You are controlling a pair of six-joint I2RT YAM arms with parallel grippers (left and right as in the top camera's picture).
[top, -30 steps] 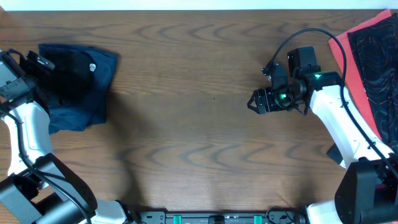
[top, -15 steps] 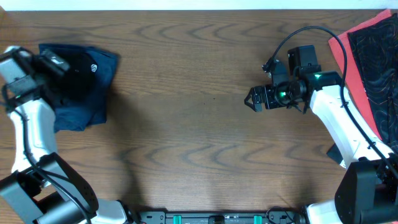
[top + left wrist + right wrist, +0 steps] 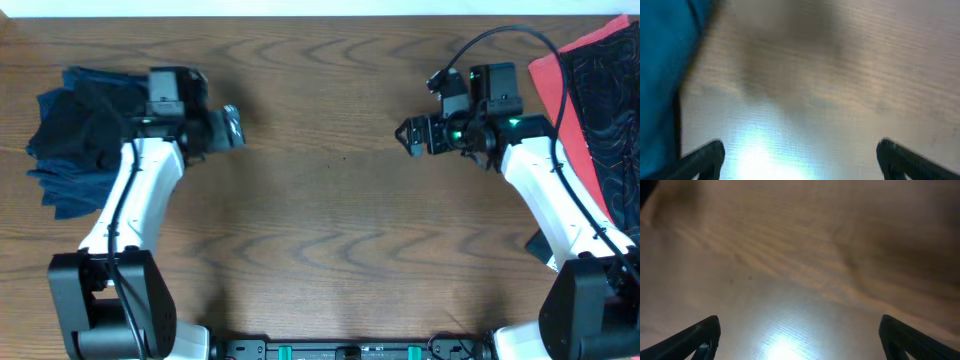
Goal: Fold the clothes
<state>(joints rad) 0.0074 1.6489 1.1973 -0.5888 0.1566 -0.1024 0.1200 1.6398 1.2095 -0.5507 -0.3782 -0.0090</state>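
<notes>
Two heaps, navy garment [image 3: 70,140] near left tool [image 3: 235,128] (spread), red cloth [image 3: 595,38] right.

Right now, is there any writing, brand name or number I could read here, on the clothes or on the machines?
No readable text in any view.
Crumpled dark blue garment: no mark showing.
Black fabric with thin grey-blue squiggles, lying on the flat red cloth: a pattern, not letters.
White left arm and white right arm: no label legible.
</notes>
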